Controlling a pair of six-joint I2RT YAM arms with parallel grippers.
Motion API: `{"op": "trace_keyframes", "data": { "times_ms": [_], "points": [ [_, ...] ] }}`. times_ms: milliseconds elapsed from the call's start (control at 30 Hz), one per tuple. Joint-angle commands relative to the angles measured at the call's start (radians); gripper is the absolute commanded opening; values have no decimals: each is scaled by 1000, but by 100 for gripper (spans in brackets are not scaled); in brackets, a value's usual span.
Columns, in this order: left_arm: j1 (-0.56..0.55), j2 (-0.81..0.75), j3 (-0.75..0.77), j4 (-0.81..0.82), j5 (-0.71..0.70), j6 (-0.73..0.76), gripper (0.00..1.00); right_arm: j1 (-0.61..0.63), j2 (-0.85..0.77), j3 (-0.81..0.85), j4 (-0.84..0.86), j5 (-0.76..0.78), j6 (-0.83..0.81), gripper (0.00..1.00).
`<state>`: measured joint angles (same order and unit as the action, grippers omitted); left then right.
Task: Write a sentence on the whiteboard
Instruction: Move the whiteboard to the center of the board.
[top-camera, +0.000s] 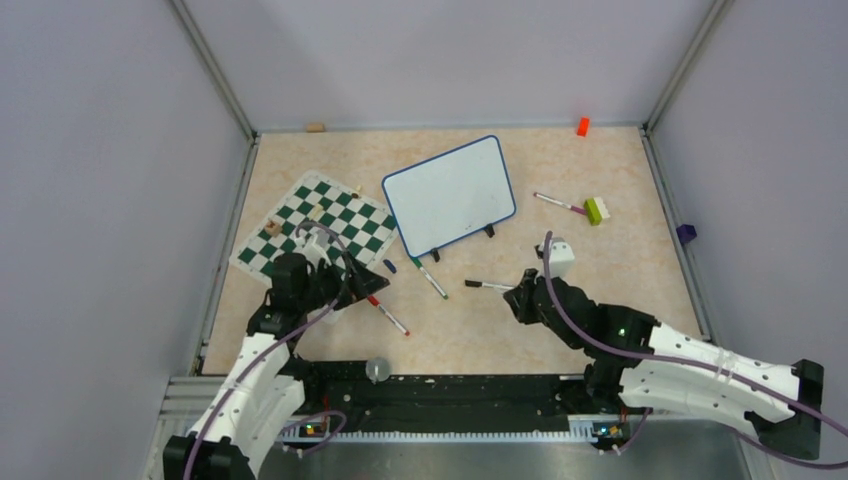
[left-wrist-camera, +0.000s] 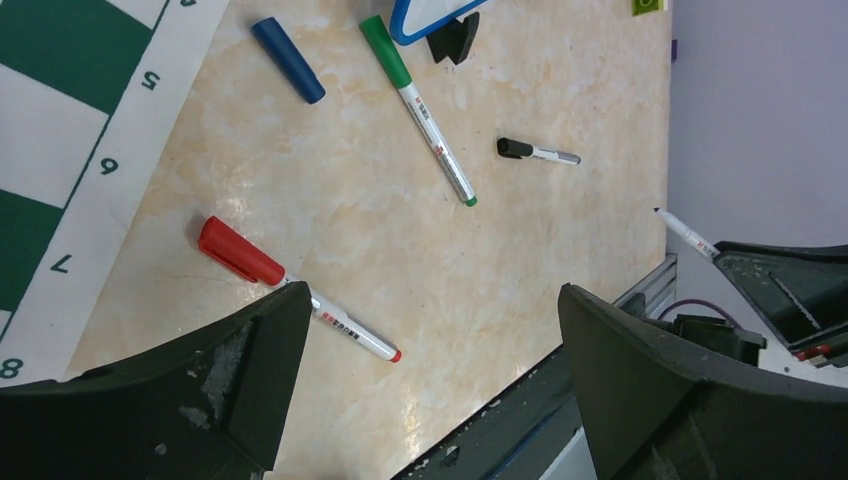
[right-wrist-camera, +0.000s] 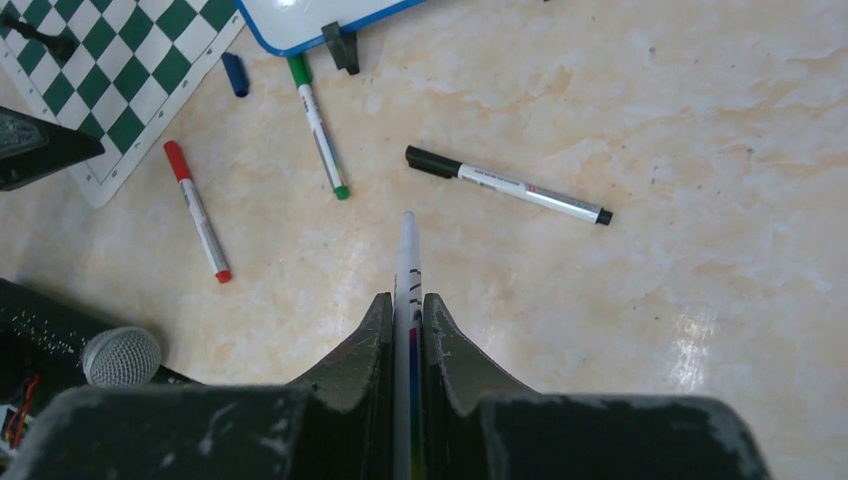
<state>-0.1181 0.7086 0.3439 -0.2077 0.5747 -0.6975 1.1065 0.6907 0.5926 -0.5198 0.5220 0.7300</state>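
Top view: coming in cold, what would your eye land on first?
The whiteboard lies askew at centre and shows no writing. In front of it, the right gripper is shut on a white marker. A red marker, green marker and black marker lie loose between them.

Whiteboard (top-camera: 450, 195): small, rectangular, with rounded corners and a thin dark-blue frame. It lies on the table (top-camera: 620, 290) toward the far middle, just right of the chess mat (top-camera: 350, 225) and touching it. It sits askew, its long axis rising from near-left to far-right. Two small black feet (top-camera: 488, 231) project from the near long edge. The writing face shows plain white in the overhead view. The wrist views catch only a near corner and one foot.
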Motion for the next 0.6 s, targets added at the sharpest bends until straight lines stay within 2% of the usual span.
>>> {"op": "trace_keyframes", "data": {
  "times_ms": [0,233,400,567],
  "points": [
    [-42,-24,4,102,-61,61,99,-14,0,-8,110,108,-60,0],
    [-98,-2,-38,299,-91,72,98,-15,62,-4,186,122,-139,0],
    [-137,42,-39,336,-152,117,97,-14,66,-42,277,105,-170,0],
    [-140,79,-42,402,-164,188,98,-14,92,-31,293,104,-193,0]
  ]
}}
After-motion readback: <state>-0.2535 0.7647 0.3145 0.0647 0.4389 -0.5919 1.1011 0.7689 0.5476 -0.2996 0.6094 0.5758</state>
